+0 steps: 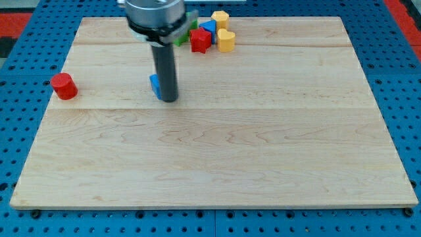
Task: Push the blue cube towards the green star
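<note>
Just left of my tip (169,100) sits the blue cube (155,85), touching.

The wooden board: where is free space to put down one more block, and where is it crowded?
Free: the whole lower half below my tip and the right side below the yellow block. Crowded: the top edge, where the red block, yellow and blue pieces cluster. The blue cube touches my tip; a red cylinder sits left.
</note>
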